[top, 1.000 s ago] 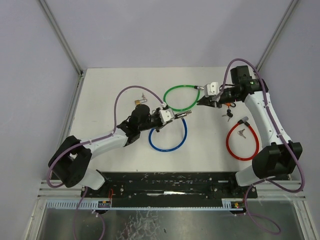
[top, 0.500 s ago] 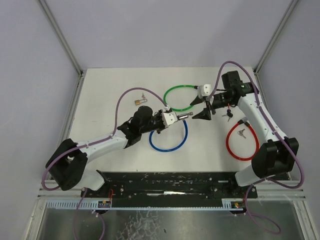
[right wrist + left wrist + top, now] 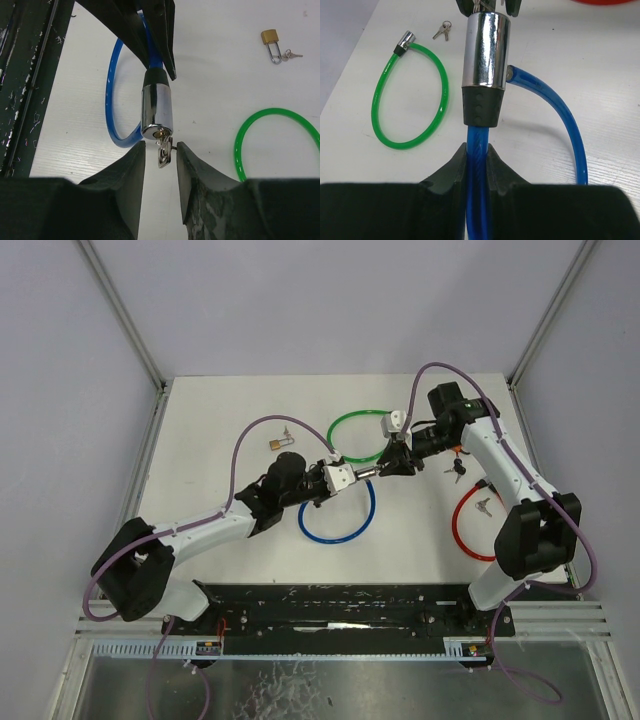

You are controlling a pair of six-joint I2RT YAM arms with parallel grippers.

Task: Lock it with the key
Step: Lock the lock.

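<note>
The blue cable lock [image 3: 335, 528] is lifted at its chrome cylinder [image 3: 365, 473]. My left gripper [image 3: 338, 478] is shut on the blue cable just behind the cylinder's black collar; in the left wrist view the fingers [image 3: 451, 167] pinch the cable below the cylinder [image 3: 486, 50]. A key [image 3: 164, 152] sticks out of the keyhole at the cylinder's end [image 3: 156, 112], with a second key hanging on its ring. My right gripper [image 3: 159, 147] is open, one jaw on each side of the key, not touching it. It meets the cylinder in the top view [image 3: 385, 468].
A green cable lock [image 3: 360, 435] lies behind the blue one. A red cable lock [image 3: 480, 525] with keys lies at the right. A spare key bunch [image 3: 457, 470] lies by the right arm. A brass padlock [image 3: 280, 443] with keys sits at the back left.
My right gripper has swung left and down to the cylinder's end, and its jaws now straddle the key. My left gripper shifted the cylinder slightly right early on, then held still.
</note>
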